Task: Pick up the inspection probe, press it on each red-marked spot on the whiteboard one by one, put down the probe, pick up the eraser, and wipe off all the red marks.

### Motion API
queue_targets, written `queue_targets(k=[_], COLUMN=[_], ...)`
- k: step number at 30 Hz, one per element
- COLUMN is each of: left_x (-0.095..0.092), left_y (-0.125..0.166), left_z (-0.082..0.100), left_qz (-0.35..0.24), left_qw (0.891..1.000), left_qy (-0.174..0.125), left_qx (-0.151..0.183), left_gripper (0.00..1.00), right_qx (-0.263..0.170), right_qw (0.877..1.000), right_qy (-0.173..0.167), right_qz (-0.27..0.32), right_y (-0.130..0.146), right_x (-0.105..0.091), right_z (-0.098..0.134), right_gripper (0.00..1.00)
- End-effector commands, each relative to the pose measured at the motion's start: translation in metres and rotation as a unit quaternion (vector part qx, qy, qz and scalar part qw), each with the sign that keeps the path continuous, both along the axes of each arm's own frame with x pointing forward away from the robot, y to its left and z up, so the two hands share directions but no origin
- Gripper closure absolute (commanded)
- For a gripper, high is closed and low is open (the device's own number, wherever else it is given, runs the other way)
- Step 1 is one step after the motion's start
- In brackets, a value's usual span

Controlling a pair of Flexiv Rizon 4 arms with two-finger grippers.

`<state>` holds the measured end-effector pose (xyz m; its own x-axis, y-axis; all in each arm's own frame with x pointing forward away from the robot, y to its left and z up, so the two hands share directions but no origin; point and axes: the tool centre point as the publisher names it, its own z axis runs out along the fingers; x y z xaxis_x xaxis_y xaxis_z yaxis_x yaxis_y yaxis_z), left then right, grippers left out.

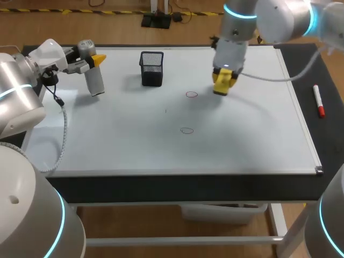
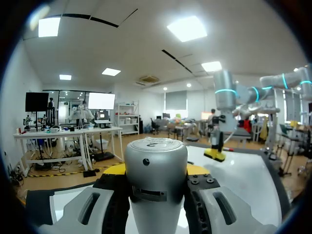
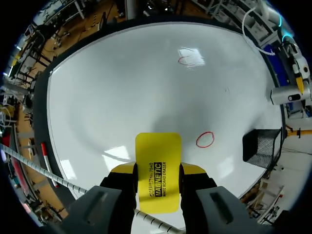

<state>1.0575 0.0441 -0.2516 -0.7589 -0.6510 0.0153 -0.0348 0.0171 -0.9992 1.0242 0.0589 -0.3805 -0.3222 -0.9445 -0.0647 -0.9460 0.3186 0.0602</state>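
My left gripper point(image 1: 97, 59) is shut on the grey cylindrical probe point(image 1: 95, 80), which it holds upright over the whiteboard's point(image 1: 129, 140) far left corner. In the left wrist view the probe point(image 2: 156, 165) fills the gap between the fingers of the left gripper point(image 2: 156, 171). My right gripper point(image 1: 224, 75) is shut on the yellow eraser point(image 1: 221, 88), just right of the far red ring point(image 1: 192, 94). A second red ring point(image 1: 186, 130) lies nearer the front. The right wrist view shows the eraser point(image 3: 157, 165) in the right gripper point(image 3: 157, 171), above the board, with one ring point(image 3: 205, 139) close beside it and the other ring point(image 3: 187, 60) farther ahead.
A black mesh pen holder point(image 1: 152, 68) stands at the board's far edge, between the two grippers. A red marker point(image 1: 318, 100) lies on the dark table right of the board. The board's framed edge point(image 1: 303, 129) runs along the right side.
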Motion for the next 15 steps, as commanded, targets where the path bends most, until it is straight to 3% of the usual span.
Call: queue_targets(k=[1,15], left_x=[0.001,0.001], left_y=[-0.001,-0.001], left_z=[0.0,0.0], left_qz=[0.001,0.001], left_qw=[1.0,1.0], left_qy=[-0.001,-0.001], left_qx=[0.0,0.0], left_gripper=[1.0,1.0], right_qx=[-0.031,-0.04], right_qw=[0.999,0.993], right_qy=[0.006,0.014], right_qz=[0.025,0.106], right_y=[0.03,0.094], right_x=[0.001,-0.008], right_z=[-0.004,-0.013], right_gripper=[1.0,1.0])
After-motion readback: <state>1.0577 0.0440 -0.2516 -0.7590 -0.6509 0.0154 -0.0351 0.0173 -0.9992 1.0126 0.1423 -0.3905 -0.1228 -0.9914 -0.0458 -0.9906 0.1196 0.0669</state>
